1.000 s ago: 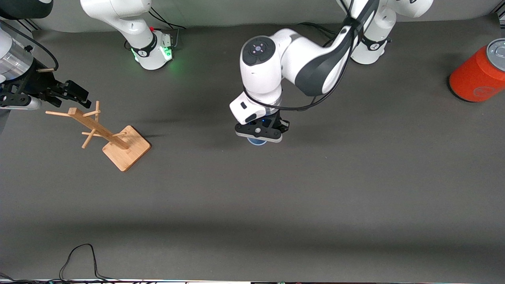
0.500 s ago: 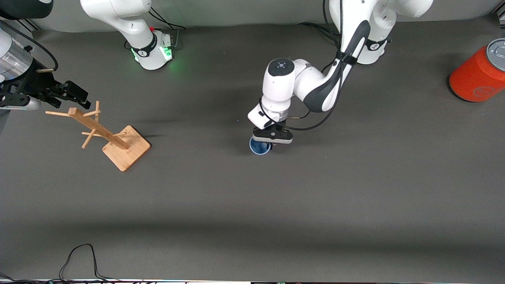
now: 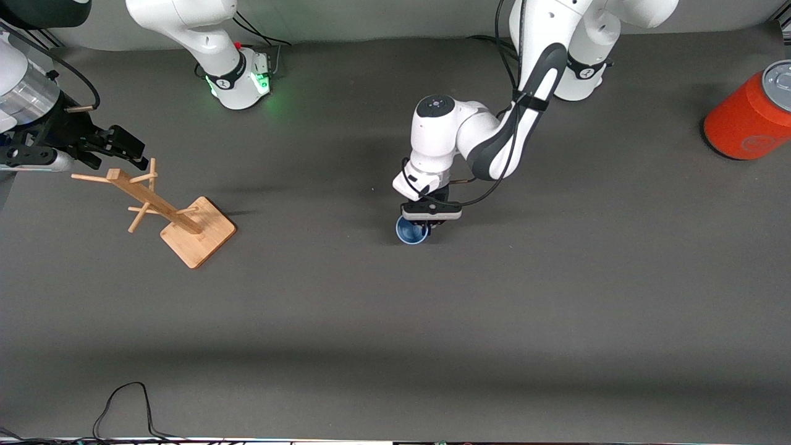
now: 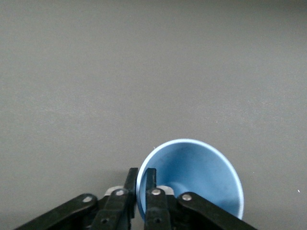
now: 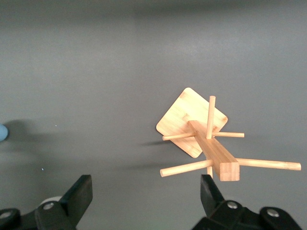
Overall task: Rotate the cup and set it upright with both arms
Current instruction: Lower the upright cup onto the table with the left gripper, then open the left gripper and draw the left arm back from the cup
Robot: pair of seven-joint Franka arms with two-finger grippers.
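Note:
The light-blue cup is at the middle of the table with its mouth facing up. I cannot tell whether it touches the table. My left gripper is directly over it, shut on its rim. In the left wrist view the left gripper has one finger inside the cup and one outside, pinching the wall. My right gripper is open and empty, held over the top pegs of the wooden rack. In the right wrist view the right gripper has its fingers wide apart beside the rack.
A big orange-red can with a grey lid stands at the left arm's end of the table. A black cable loops at the table edge nearest the front camera. The cup also shows as a small blue spot in the right wrist view.
My left gripper has come down with the cup, which has shifted a little toward the front camera and the left arm's end. My right gripper has barely moved.

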